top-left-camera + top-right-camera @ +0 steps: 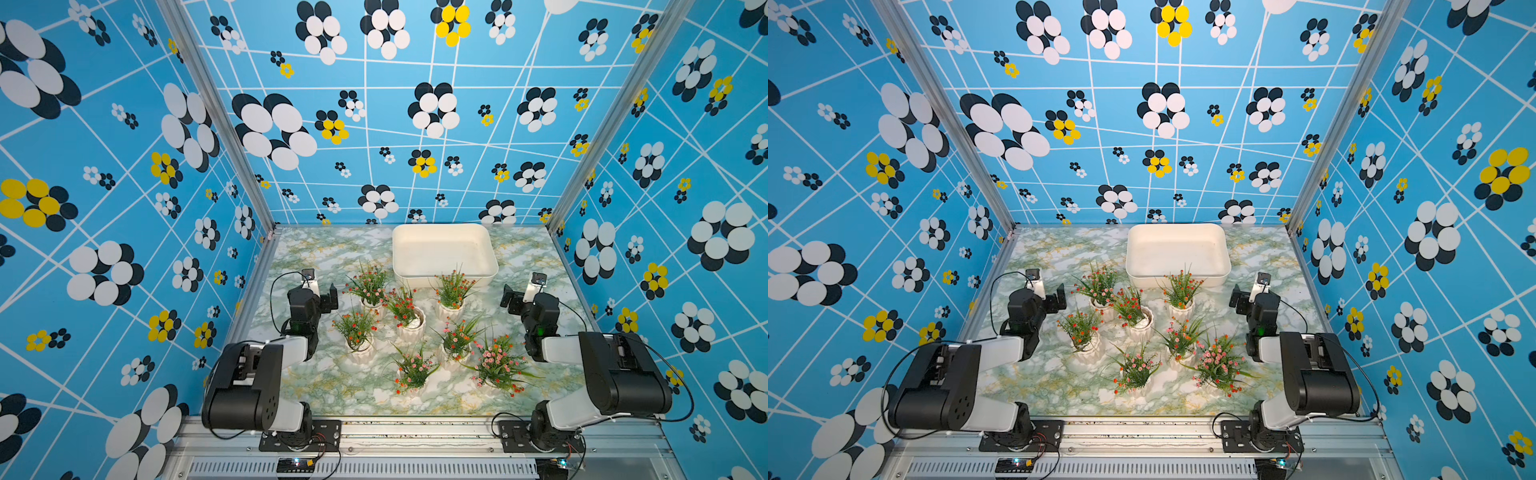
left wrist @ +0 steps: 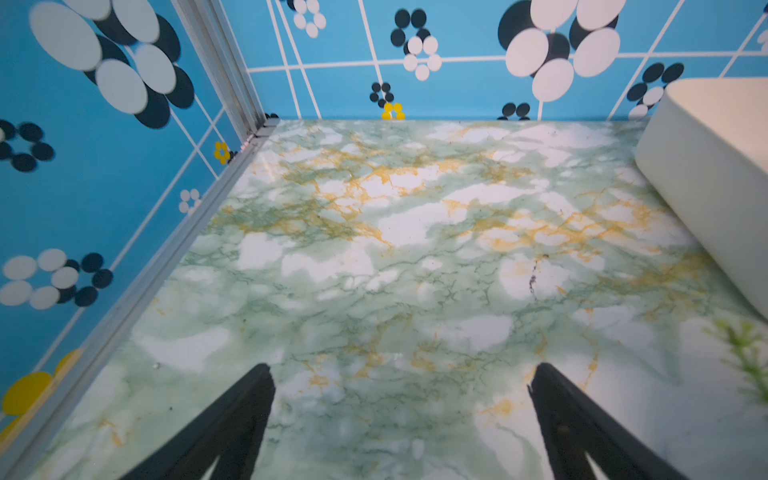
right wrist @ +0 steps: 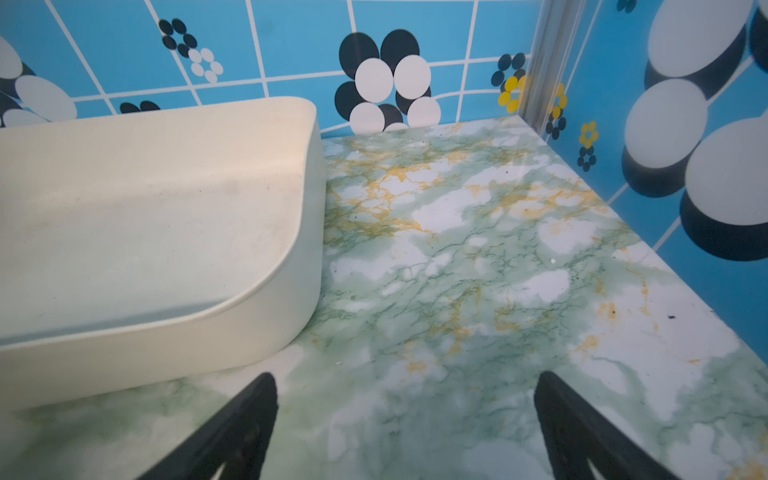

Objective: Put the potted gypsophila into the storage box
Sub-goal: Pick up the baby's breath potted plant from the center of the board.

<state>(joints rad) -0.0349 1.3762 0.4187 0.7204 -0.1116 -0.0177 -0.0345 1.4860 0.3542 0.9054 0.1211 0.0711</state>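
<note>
In both top views the storage box (image 1: pixel 440 249) (image 1: pixel 1177 249) sits at 12 o'clock on the worktop (image 1: pixel 316 257), mouth up, its long axis running 9 to 3. The potted gypsophila (image 1: pixel 409 322) (image 1: pixel 1136 318), seven upright pots with tufts pointing up, cluster from centre toward 6 o'clock, all outside the box. The left end effector (image 1: pixel 331 297) hangs at 9, the right end effector (image 1: pixel 509 299) at 3.

In the left wrist view, the left end effector (image 2: pixel 401 374) is spread wide over bare worktop, holding nothing.

In the right wrist view, the right end effector (image 3: pixel 405 380) is likewise released and empty, just beside the box's corner (image 3: pixel 166 208).
</note>
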